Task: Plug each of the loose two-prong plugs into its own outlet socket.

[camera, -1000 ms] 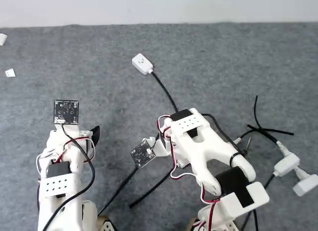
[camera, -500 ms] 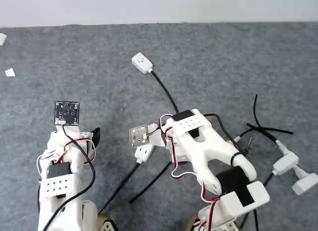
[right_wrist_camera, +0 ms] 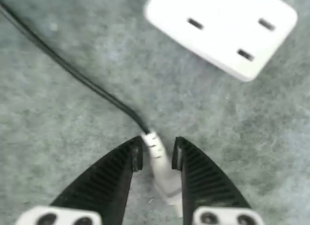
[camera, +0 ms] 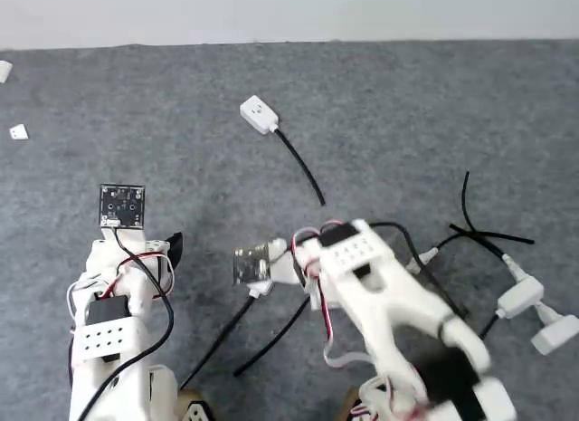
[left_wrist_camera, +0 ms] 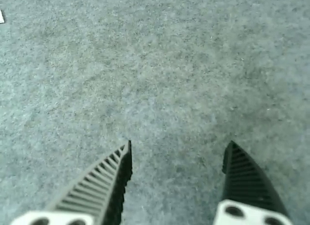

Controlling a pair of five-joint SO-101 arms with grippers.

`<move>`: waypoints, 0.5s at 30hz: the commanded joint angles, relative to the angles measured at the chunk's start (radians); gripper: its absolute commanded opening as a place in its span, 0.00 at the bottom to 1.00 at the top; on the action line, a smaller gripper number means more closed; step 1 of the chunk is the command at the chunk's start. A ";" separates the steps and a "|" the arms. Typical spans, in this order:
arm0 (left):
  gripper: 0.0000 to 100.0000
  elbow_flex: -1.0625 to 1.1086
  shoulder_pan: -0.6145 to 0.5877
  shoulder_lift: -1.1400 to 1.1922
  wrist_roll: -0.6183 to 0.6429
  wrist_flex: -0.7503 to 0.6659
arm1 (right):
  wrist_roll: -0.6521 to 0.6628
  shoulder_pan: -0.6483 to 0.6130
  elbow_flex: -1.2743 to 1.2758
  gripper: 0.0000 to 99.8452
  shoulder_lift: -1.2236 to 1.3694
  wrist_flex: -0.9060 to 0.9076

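Left arm (camera: 113, 321) near left on table (camera: 407, 95); right arm (camera: 389, 294) near centre-right. Single socket (camera: 259, 115) far centre, its cable (camera: 298, 163) running nearer and rightward toward right arm. Plug (right_wrist_camera: 162, 174) between fingers of right gripper (right_wrist_camera: 157, 142); multi-slot socket block (right_wrist_camera: 223, 26) just beyond (apart from plug). Adapter cluster (camera: 523, 299) near right edge. Left gripper (left_wrist_camera: 179, 145) over bare table.
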 commanded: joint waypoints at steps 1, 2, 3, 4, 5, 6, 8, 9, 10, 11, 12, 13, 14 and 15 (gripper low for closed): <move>0.29 -0.012 0.009 0.002 -0.008 -0.025 | -0.011 -0.036 0.097 0.12 -0.183 -0.013; 0.29 -0.012 0.009 0.002 -0.008 -0.025 | -0.011 -0.039 0.121 0.12 -0.222 -0.019; 0.29 -0.012 0.011 0.002 -0.008 -0.025 | -0.012 -0.039 0.146 0.12 -0.252 -0.036; 0.29 -0.012 0.011 0.002 -0.008 -0.025 | -0.012 -0.033 0.167 0.12 -0.277 -0.062; 0.29 -0.012 0.011 0.002 -0.008 -0.025 | -0.012 -0.030 0.187 0.13 -0.291 -0.094; 0.29 -0.012 0.011 0.002 -0.008 -0.025 | -0.015 -0.019 0.204 0.14 -0.295 -0.125; 0.29 -0.012 0.011 0.002 -0.008 -0.025 | -0.040 -0.002 0.218 0.18 -0.285 -0.176; 0.29 -0.012 0.011 0.002 -0.008 -0.025 | -0.048 0.004 0.218 0.20 -0.274 -0.197; 0.29 -0.012 0.011 0.002 -0.008 -0.025 | -0.051 0.013 0.218 0.22 -0.260 -0.217; 0.29 -0.012 0.011 0.002 -0.008 -0.025 | -0.052 0.019 0.218 0.22 -0.243 -0.236; 0.29 -0.012 0.011 0.002 -0.008 -0.025 | -0.052 0.022 0.218 0.21 -0.226 -0.255; 0.29 -0.012 0.011 0.002 -0.008 -0.025 | -0.052 0.028 0.218 0.20 -0.209 -0.277; 0.29 -0.012 0.011 0.002 -0.008 -0.025 | -0.051 0.033 0.218 0.18 -0.194 -0.300; 0.29 -0.012 0.011 0.002 -0.008 -0.025 | -0.051 0.038 0.218 0.16 -0.182 -0.321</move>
